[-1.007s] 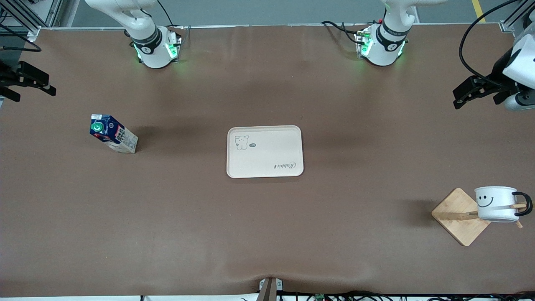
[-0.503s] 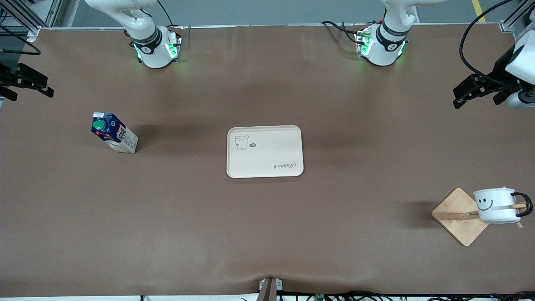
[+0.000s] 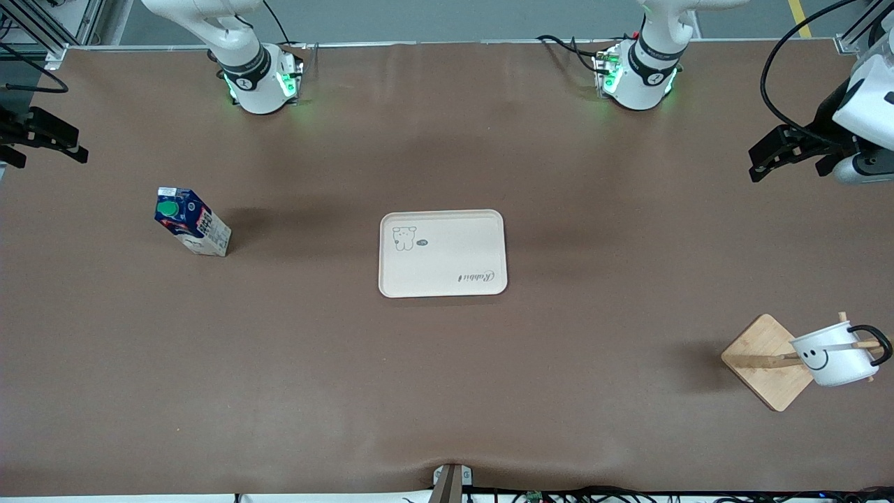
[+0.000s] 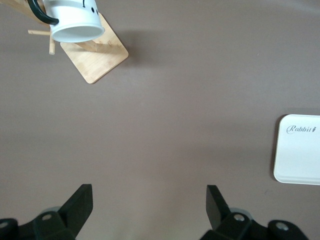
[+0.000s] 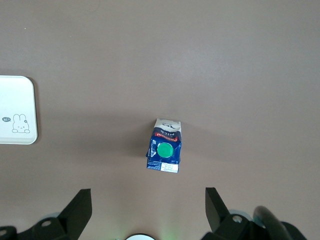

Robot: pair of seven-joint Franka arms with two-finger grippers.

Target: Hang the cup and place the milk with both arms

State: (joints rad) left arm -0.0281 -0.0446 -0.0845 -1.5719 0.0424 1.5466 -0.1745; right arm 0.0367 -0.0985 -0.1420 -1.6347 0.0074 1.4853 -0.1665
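We see the cup [image 3: 834,355] hanging tilted on the rack [image 3: 768,361]; it could slip off. Both claws, left [image 3: 786,150] and right [image 3: 42,136], hang open, and the milk [image 3: 192,222] sits off the tray [image 3: 442,253] on the worktop [image 3: 447,384].

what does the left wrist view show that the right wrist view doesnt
Only the left wrist view shows the cup hanging by its handle on the wooden rack, plus the open left gripper. Only the right wrist view shows the milk standing upright on the table, plus the open right gripper. Both show the brown table and an edge of the cream tray, which has nothing on it.
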